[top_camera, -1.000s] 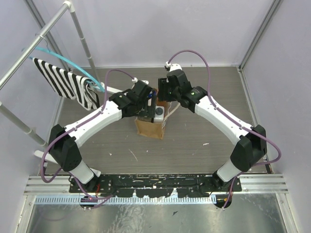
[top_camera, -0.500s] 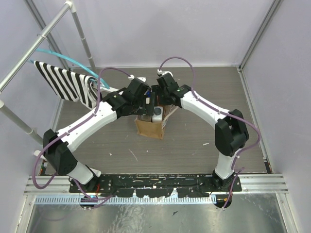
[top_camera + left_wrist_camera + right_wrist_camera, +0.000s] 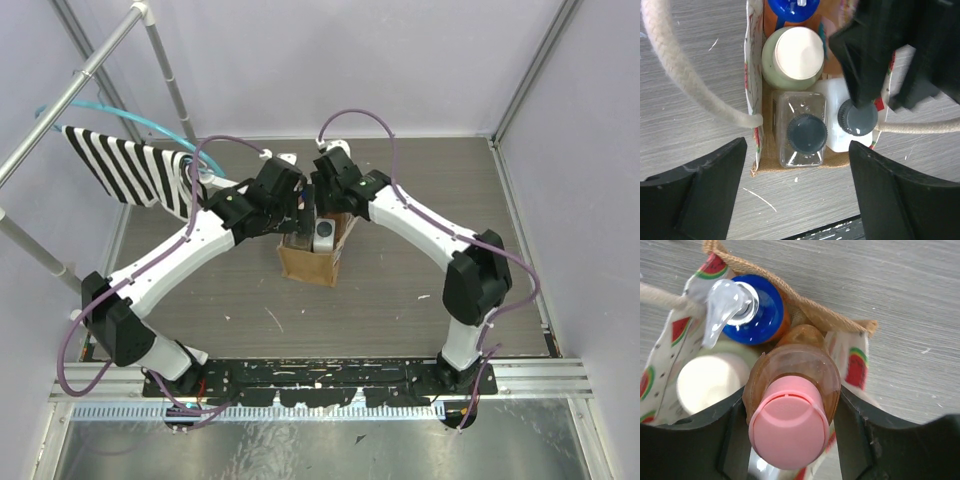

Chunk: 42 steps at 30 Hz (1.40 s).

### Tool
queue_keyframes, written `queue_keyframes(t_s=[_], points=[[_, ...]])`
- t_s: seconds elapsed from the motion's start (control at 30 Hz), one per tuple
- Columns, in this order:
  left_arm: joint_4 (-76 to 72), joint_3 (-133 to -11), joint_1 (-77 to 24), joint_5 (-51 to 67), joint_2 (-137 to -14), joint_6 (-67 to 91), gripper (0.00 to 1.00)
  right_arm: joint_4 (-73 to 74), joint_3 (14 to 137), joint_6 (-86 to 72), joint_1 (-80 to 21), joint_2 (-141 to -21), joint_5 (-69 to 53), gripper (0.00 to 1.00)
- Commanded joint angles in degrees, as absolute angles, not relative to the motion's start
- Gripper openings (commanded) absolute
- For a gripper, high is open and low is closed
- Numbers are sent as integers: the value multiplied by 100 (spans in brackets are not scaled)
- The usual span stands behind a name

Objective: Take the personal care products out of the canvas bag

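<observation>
Grey wood-grain table (image 3: 400, 290), lilac walls round it. 2 arms reach from the near edge and meet over the canvas bag (image 3: 308, 264), which stands upright mid-table w/ its mouth open.

L gripper (image 3: 797, 150) hangs above the bag's near end, fingers spread wide, nothing btwn them. Under it, inside the bag, nearest row: clear bottle (image 3: 800, 131) w/ dark cap, and just beside it the white bottle (image 3: 832, 142) w/ black cap. Behind those: olive bottle (image 3: 792, 57) w/ cream cap, then blue-capped orange bottle (image 3: 757, 310) w/ pump. 1 white rope handle (image 3: 690, 85) droops outside the bag wall.

R gripper (image 3: 790, 400) is clamped on the pink-capped orange bottle (image 3: 789, 432), a finger on each side, at the bag's far corner; can't tell if its base clears the rim.

Far L: striped cloth (image 3: 130, 170) hangs on a rail (image 3: 80, 80).
</observation>
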<state>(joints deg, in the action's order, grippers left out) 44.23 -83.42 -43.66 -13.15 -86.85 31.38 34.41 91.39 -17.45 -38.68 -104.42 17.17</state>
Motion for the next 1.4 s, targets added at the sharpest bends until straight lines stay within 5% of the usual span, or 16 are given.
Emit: queue_keyframes(t_s=[0.0, 0.2, 0.37, 0.83, 1.1, 1.23, 1.3, 1.37], points=[[4359, -8702, -4403, -1332, -8891, 3106, 85, 3015, 9979, -1440, -3909, -8836, 2532, 5], [4402, -8871, -4433, -1248, -9328, 3049, 59, 3420, 10377, -1167, -3779, -8382, 3022, 5], [4623, -8912, -4448, -1223, -9564, 3067, 47, 3443, 9995, -1262, -3333, -8162, 2832, 5], [5225, -8886, -4571, -1215, -9926, 3065, 62, 2674, 7958, -1735, -2184, -8034, 1837, 6], [5140, -8636, -4637, -1173, -10016, 3040, 66, 2245, 7258, -1924, -2014, -8139, 1620, 16], [4683, -8417, -4639, -1004, -10007, 2997, 42, 2120, 6907, -2019, -2010, -8282, 1502, 17], [4533, -8401, -4632, -1015, -9953, 2981, 20, 2051, 6762, -2030, -2012, -8328, 1442, 27], [4604, -8517, -4640, -1177, -9858, 2977, 1, 2063, 6691, -2039, -2012, -8341, 1421, 49]])
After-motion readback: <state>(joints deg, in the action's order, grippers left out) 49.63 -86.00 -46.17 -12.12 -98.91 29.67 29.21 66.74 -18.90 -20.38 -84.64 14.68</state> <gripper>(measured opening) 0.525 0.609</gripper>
